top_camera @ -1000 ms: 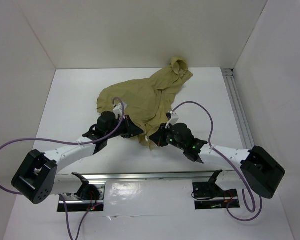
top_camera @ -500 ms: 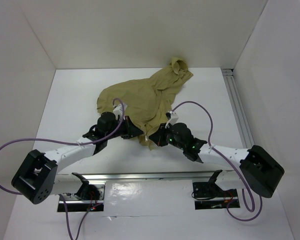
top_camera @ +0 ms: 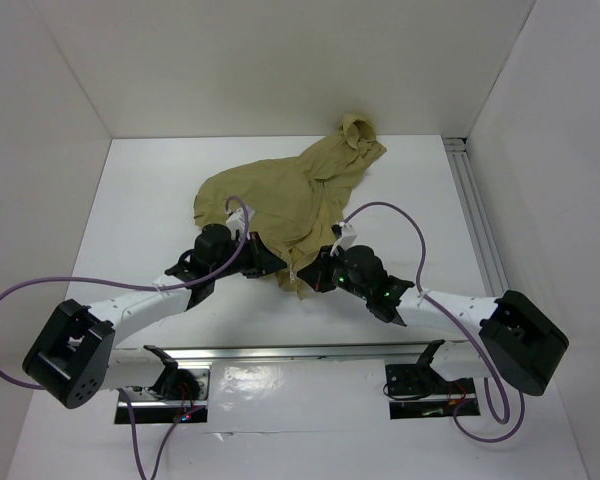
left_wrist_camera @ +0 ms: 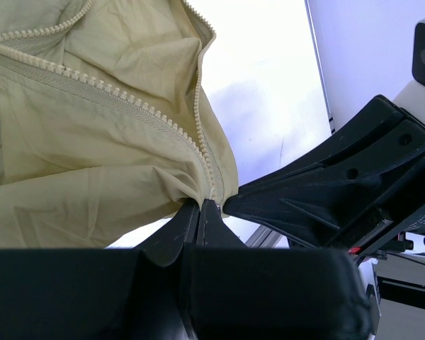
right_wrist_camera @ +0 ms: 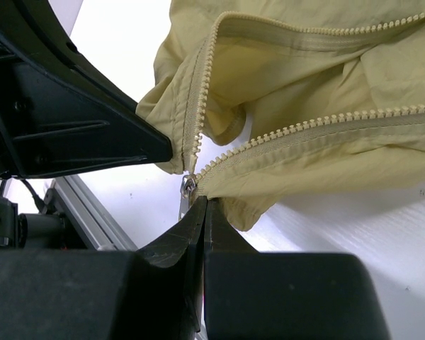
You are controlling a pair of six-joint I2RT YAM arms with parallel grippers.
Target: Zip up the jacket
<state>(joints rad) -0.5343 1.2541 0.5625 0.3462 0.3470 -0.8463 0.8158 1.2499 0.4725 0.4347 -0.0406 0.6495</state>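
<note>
The jacket (top_camera: 280,195) lies spread on the table (top_camera: 130,210), its hood (top_camera: 358,135) at its far right end. At the jacket's near hem the left gripper (top_camera: 272,262) sits to the left and the right gripper (top_camera: 313,273) to the right. They are close together, jaws pinching fabric on either side of the zipper's (right_wrist_camera: 304,128) foot.

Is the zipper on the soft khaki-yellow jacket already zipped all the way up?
No, on the soft khaki-yellow fabric jacket the two rows of pale zipper teeth meet only at the bottom hem and spread wide apart above it.
</note>
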